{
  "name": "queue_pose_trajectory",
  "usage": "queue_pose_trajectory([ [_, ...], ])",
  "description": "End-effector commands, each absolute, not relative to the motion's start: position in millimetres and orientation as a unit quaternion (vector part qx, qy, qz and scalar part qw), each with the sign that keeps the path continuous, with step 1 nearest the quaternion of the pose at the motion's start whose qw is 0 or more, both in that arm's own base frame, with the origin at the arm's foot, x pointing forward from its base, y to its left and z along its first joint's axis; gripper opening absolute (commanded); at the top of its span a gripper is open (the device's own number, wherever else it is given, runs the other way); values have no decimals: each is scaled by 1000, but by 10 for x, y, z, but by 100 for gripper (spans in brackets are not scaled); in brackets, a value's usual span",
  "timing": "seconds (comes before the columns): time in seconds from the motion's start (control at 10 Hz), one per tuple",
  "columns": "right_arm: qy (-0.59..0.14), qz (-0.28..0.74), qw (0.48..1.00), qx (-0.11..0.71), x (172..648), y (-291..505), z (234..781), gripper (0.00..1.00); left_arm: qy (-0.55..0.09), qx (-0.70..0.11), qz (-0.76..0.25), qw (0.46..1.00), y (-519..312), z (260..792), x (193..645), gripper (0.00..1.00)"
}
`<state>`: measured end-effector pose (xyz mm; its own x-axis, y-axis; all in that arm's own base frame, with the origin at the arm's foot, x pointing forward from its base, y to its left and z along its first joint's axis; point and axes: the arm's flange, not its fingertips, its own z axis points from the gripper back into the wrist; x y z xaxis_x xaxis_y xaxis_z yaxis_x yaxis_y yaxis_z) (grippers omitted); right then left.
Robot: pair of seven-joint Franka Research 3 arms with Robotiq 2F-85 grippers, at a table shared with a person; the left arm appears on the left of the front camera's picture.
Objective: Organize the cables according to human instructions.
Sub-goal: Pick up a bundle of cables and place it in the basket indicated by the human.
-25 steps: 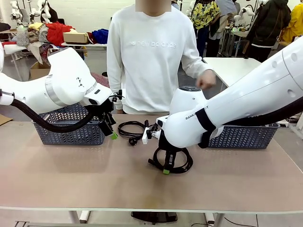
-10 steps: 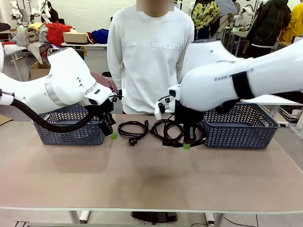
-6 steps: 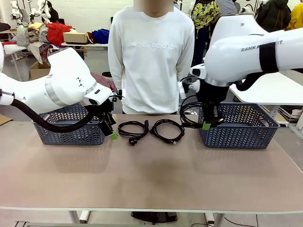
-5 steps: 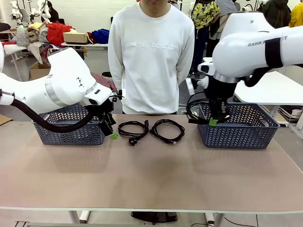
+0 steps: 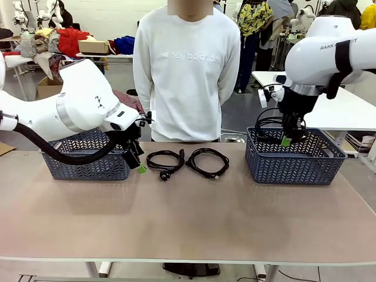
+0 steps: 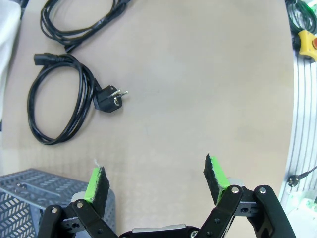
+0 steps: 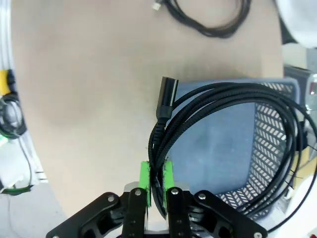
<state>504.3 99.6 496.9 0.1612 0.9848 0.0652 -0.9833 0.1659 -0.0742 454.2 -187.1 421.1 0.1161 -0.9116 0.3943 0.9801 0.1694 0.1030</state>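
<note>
Right gripper (image 5: 286,141), pinched tight on a coiled black cable (image 5: 265,124), hangs over the right-hand basket (image 5: 294,168), while left gripper (image 6: 156,179) gapes empty far left of it.

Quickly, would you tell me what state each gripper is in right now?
Left gripper: open, holding nothing.
Right gripper: shut on a coiled cable, above the right basket.

All three cables are black: the left-hand cable (image 5: 163,160), the middle cable (image 5: 207,160), and the held cable (image 7: 218,99), which has a fine braided texture. The table (image 5: 188,217) is tan. The left basket (image 5: 88,167) and right basket (image 5: 294,169) are slate blue with herringbone cut-outs. The left end effector (image 6: 156,173) and right end effector (image 7: 156,173) are black with bright green pads (image 6: 96,184). The person's sweatshirt (image 5: 187,70) is white with pale lettering.
</note>
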Motion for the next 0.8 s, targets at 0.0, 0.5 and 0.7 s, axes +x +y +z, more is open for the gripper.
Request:
queue_pose_trajectory([
  [0.0,-69,645,760,-24,5276,851,4907,0,-189,-90,-637,742,-1865,4209,4537,100],
  [0.5,-85,631,771,-16,5571,535,4624,0,-189,-90,-637,742,-1865,4209,4537,100],
  [0.7,-81,626,775,-12,5615,480,4559,0,-189,-90,-637,742,-1865,4209,4537,100],
])
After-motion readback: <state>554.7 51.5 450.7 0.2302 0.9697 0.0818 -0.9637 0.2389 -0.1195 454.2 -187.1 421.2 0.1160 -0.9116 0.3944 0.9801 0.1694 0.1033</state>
